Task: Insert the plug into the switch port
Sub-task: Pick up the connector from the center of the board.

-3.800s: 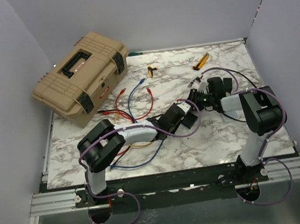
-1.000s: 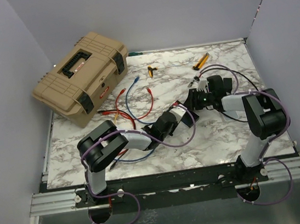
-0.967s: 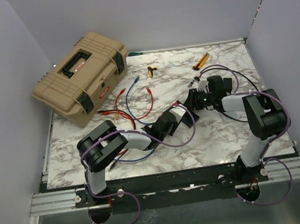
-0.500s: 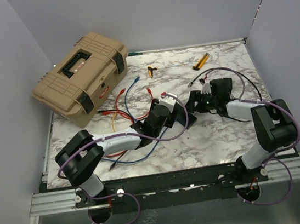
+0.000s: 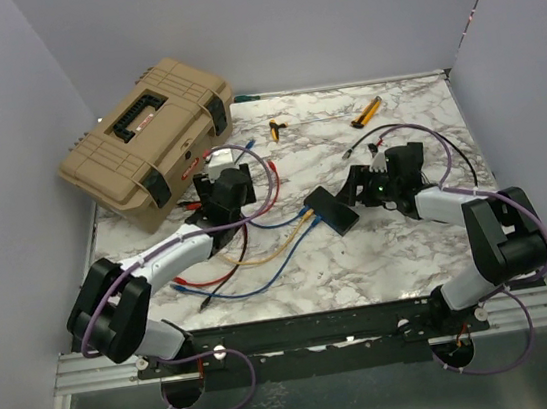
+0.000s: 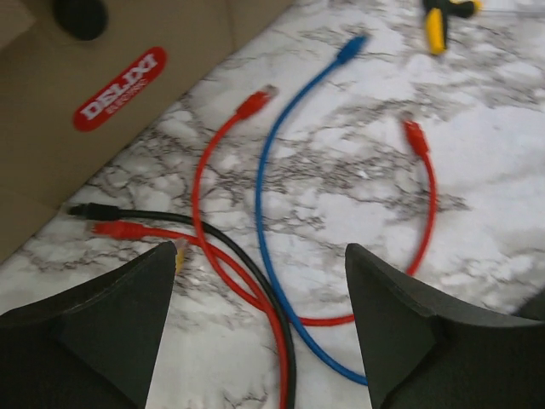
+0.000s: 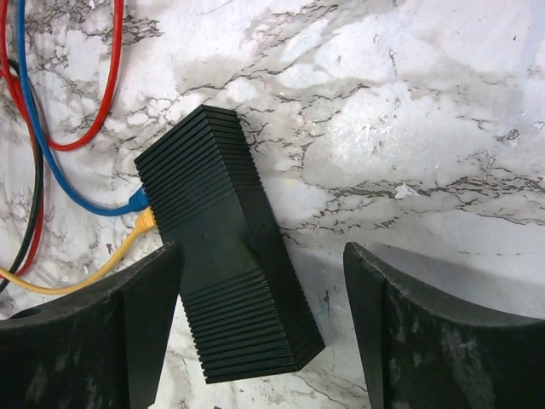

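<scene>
On the bench (image 5: 400, 248), we count one tan toolbox (image 5: 144, 141), one black ribbed box (image 5: 332, 209), two yellow-handled tools (image 5: 277, 129) (image 5: 366, 112) and two robot arms (image 5: 174, 253) (image 5: 445, 204); cables (image 5: 250, 258) in four colours tangle beyond a sure count.

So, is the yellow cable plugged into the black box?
Plugged in: the yellow cable enters the black box's long side, beside the blue cable.

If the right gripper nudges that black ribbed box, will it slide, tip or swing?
Probably slides, not tips: the black ribbed box lies flat and low. The blue cable and yellow cable at one long side may make it pivot.
</scene>
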